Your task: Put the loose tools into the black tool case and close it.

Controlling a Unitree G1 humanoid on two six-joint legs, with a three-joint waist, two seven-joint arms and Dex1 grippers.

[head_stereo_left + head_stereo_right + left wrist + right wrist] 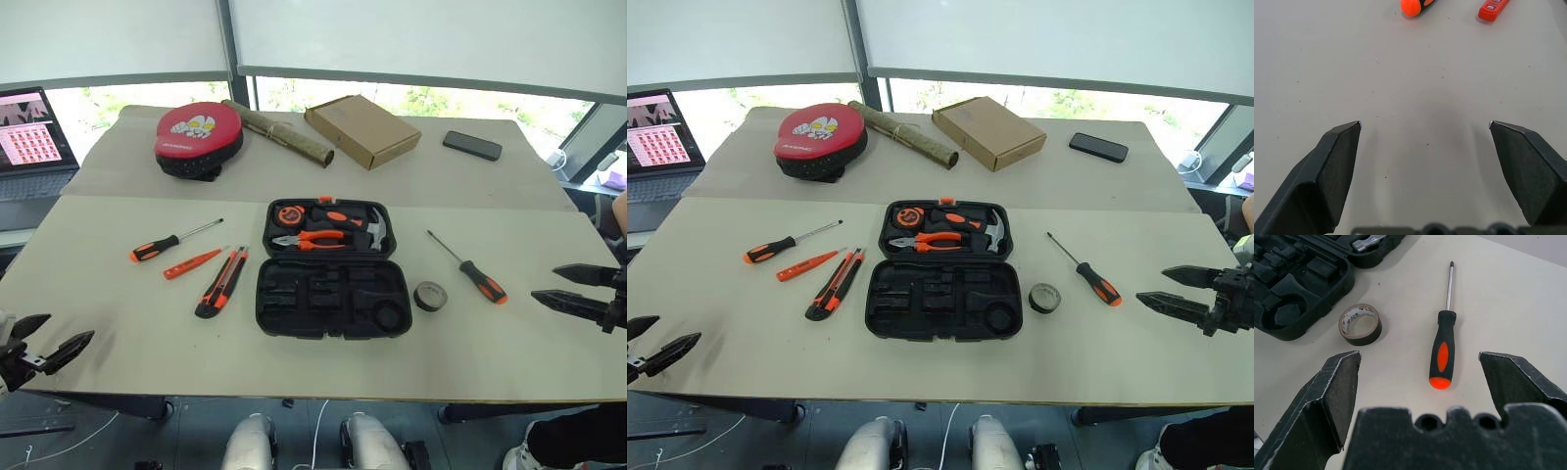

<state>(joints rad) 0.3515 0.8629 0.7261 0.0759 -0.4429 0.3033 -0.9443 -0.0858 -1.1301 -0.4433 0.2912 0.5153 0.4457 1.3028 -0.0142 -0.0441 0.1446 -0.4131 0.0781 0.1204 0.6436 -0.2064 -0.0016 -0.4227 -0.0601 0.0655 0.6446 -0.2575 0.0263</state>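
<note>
The black tool case (pixel 331 284) lies open mid-surface. A screwdriver (pixel 168 242), slim orange screwdriver (pixel 192 262) and utility knife (pixel 221 282) lie to its left; the tape roll (pixel 430 295) and second screwdriver (pixel 472 271) lie to its right. The left gripper (pixel 49 345) and right gripper (pixel 566 289) both hover with fingers spread, empty.

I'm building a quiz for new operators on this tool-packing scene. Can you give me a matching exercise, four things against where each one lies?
Things:
1. tape roll
2. utility knife
3. pliers
4. phone

Places:
A. on the table to the left of the black tool case, beside the slim orange screwdriver
B. on the far right part of the table, past the cardboard box
C. inside the far half of the open case
D. on the table just right of the case's near half

Pairs: 1-D, 2-A, 3-C, 4-B
</note>
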